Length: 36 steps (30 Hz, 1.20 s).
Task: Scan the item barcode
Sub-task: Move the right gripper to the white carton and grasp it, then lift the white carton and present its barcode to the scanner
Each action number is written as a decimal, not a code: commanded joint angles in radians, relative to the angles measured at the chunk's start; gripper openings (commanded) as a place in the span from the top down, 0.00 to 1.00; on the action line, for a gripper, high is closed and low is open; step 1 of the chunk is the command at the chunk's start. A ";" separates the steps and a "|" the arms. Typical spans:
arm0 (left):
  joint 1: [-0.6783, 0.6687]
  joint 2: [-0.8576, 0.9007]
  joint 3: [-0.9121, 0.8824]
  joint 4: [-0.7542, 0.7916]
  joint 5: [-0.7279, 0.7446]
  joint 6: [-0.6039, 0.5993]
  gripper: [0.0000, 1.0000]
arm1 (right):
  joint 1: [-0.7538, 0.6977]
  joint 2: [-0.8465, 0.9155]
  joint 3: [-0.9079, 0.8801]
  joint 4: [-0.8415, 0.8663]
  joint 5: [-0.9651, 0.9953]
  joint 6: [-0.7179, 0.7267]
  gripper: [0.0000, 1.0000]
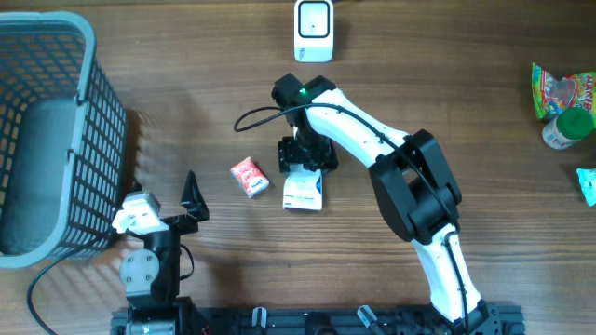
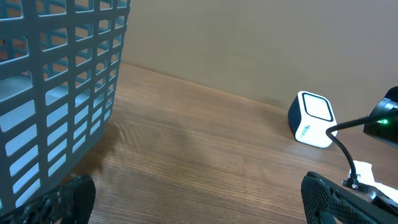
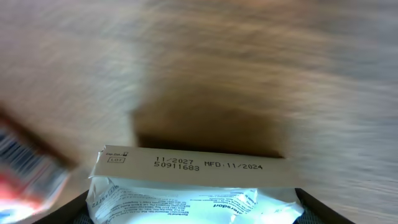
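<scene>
The tabletop point(image 1: 447, 84) is brown wood grain with the streaks running side to side, and in the left wrist view it ends at a plain beige wall point(image 2: 249, 43). A grey slatted basket point(image 1: 104, 130) stands at the left edge and a white barcode scanner point(image 1: 314, 30) at the far middle. A green snack bag point(image 1: 562, 90) and a green-capped bottle point(image 1: 568, 128) lie close together at the right edge. The white packet point(image 1: 302, 194) lies flat near the centre, on the near side of the scanner and just right of a small red packet point(image 1: 250, 177). Its long axis appears to run from the scanner side toward the robot, tilted slightly. Its far end is hidden under the right end effector point(image 1: 305, 167). In the right wrist view, a folded end strip with printed dates crosses the frame. The dark fingers point(image 3: 314, 208) flank the packet on both sides, but I cannot tell whether they press on it. The left end effector point(image 1: 193, 197) sits beside the basket with its jaws spread wide and nothing between them.
</scene>
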 commanded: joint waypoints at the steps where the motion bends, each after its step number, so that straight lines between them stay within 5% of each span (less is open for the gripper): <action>1: -0.003 -0.002 -0.003 -0.003 0.011 -0.005 0.00 | -0.030 0.061 0.024 -0.030 -0.318 -0.204 0.26; 12: -0.003 -0.002 -0.003 -0.003 0.012 -0.005 0.00 | -0.207 0.061 0.039 0.022 -0.947 -0.607 0.26; 18: -0.003 -0.002 -0.003 -0.003 0.012 -0.005 0.00 | -0.214 0.061 0.039 0.283 -1.228 -0.552 0.26; 23: -0.003 -0.002 -0.003 -0.003 0.011 -0.005 0.00 | -0.214 0.061 0.039 0.412 -1.245 -0.362 0.27; 36: -0.003 -0.002 -0.003 -0.003 0.011 -0.005 0.00 | -0.248 -0.020 0.043 0.432 -0.846 -0.282 0.32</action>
